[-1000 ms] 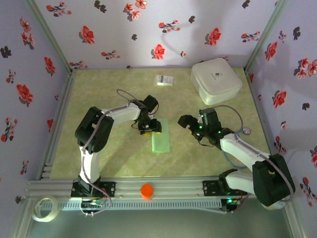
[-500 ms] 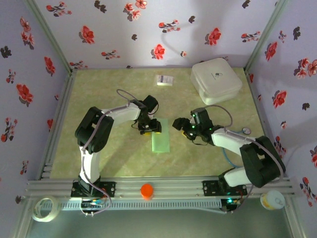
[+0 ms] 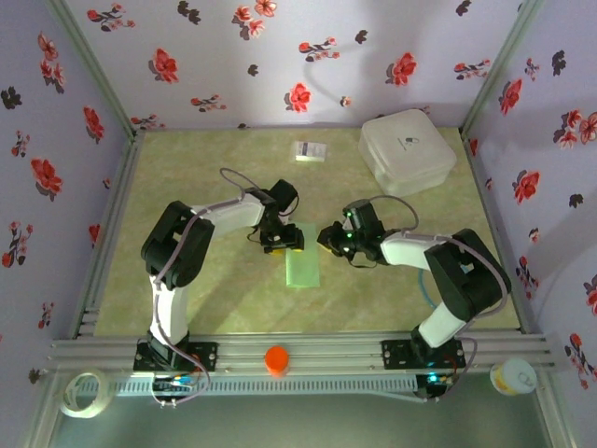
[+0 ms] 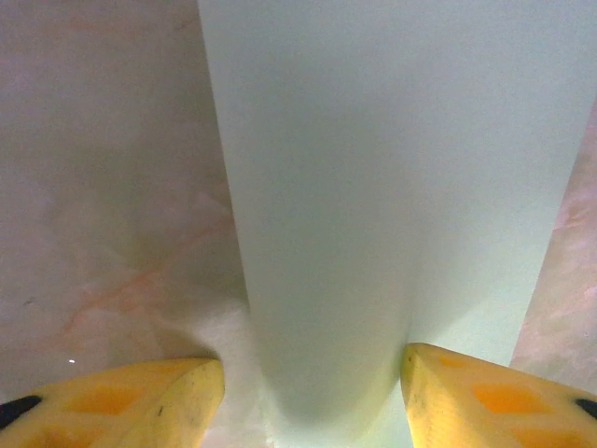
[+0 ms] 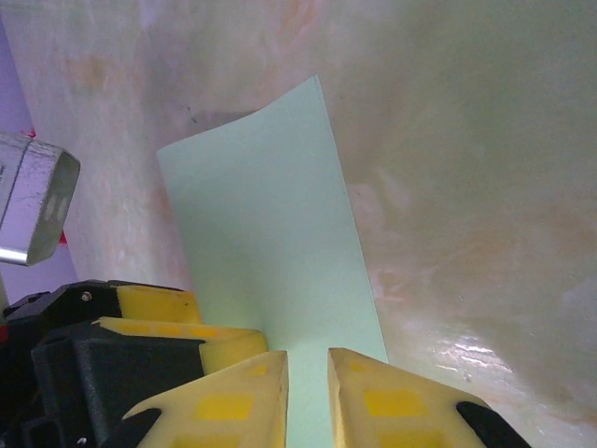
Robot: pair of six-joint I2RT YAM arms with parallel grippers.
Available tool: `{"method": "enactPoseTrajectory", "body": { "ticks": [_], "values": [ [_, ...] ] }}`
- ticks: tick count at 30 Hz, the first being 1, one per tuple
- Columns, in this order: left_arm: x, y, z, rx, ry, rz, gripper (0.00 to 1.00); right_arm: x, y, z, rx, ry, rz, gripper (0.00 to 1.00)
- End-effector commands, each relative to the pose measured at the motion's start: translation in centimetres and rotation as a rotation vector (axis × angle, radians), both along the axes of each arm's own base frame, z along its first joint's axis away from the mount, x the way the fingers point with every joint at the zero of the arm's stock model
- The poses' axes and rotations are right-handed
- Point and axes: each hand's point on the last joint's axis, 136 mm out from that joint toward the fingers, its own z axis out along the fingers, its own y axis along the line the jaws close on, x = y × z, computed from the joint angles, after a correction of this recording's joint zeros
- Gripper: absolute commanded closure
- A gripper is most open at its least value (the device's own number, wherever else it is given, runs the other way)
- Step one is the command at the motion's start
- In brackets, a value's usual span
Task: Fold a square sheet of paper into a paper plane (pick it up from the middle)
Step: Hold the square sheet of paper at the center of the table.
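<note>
Right gripper: jaws drawn almost together, only a thin slit left between them, pale green showing through it. Impossible to tell whether a layer is pinched there or merely lies beneath. Left gripper: jaws apart, straddling the left long edge of the square sheet of paper, with bare table visible between one jaw and the fold, so no squeeze evident.

Sheet already doubled into a narrow strip with a soft, rounded fold. Lying near the middle of the table, long axis running from the far edge toward the near edge, far end beyond both grippers.

Likely trouble from here, as a judgement only:
- Catching one layer alone and lifting: fold springing open, edges slipping out of register, centre crease ending up crooked.
- Pulling sideways against the left gripper's hold: thin paper crumpling or tearing at the left long edge.
- Working this close together: grippers knocking into each other and nudging the strip askew on the smooth table.
- Pressing down before the edges line up: crease set off-centre, hard to undo, lopsided plane later.
- Closing on nothing: sheet left flat, grasp to be repeated.
</note>
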Motion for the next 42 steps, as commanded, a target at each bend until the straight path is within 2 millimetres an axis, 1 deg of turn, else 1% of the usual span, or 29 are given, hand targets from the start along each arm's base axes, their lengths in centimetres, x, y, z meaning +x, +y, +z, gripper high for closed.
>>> {"method": "enactPoseTrajectory", "body": {
  "ticks": [1, 8, 14, 20, 32, 38, 42],
  "values": [
    [-0.8, 4.4, -7.9, 0.221, 0.023, -0.025, 0.42, 0.6, 1.3, 0.9, 0.037, -0.018, 0.023, 0.84],
    [-0.8, 4.3, -8.0, 0.219, 0.023, -0.021, 0.42, 0.7, 2.8, 0.0, 0.045, 0.009, 0.070, 1.00],
    [-0.9, 4.4, -8.1, 0.222, 0.027, -0.019, 0.42, 0.5, 3.5, -0.9, 0.026, 0.034, 0.092, 1.00],
    [-0.9, 4.3, -8.1, 0.219, 0.028, -0.018, 0.42, 0.0, 4.0, -1.4, 0.007, 0.052, 0.123, 1.00],
    [-1.0, 4.4, -8.2, 0.221, 0.033, -0.022, 0.42, -1.3, 2.9, -3.7, -0.062, 0.110, 0.125, 1.00],
    [-0.9, 4.3, -8.1, 0.216, 0.032, -0.017, 0.42, -2.3, 1.0, -5.9, -0.184, 0.150, 0.131, 1.00],
    [-0.7, 3.1, -7.2, 0.158, 0.029, -0.001, 0.42, -2.9, 0.5, -6.8, -0.210, 0.159, 0.157, 1.00]
  ]
}}
